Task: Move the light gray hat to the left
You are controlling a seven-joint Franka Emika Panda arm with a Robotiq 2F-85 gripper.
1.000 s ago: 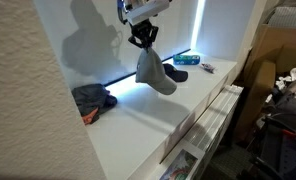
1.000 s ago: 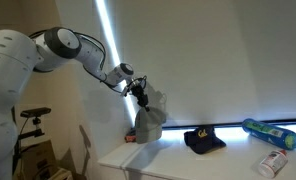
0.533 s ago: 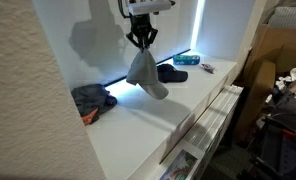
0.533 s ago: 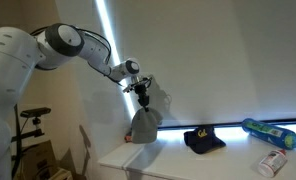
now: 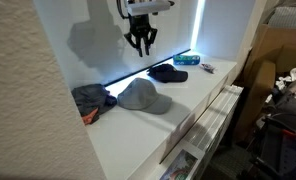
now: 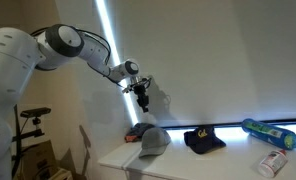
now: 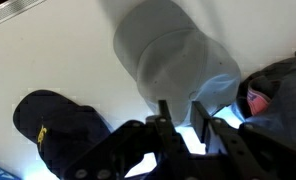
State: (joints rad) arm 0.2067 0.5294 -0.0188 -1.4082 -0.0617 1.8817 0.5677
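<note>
The light gray hat (image 5: 141, 95) lies on the white counter (image 5: 138, 135), crown up, between a darker gray hat with an orange patch (image 5: 91, 100) and a navy hat (image 5: 169, 73). My gripper (image 5: 141, 48) hangs in the air well above it, open, with nothing between its fingers. An exterior view also shows the light gray hat (image 6: 151, 139) resting below the gripper (image 6: 143, 101). In the wrist view the light gray hat (image 7: 173, 60) sits beyond the parted gripper (image 7: 182, 110), not touching it.
The navy hat (image 6: 203, 139) sits mid-counter. A green and blue bottle (image 6: 271, 131) and a small can (image 6: 273, 163) lie at the far end. A lit strip (image 5: 128, 80) runs along the back wall. Drawers (image 5: 213, 120) front the counter.
The gripper opened and let go of the light gray hat, which dropped from hanging in the fingers onto the counter. The arm stayed high above it.
</note>
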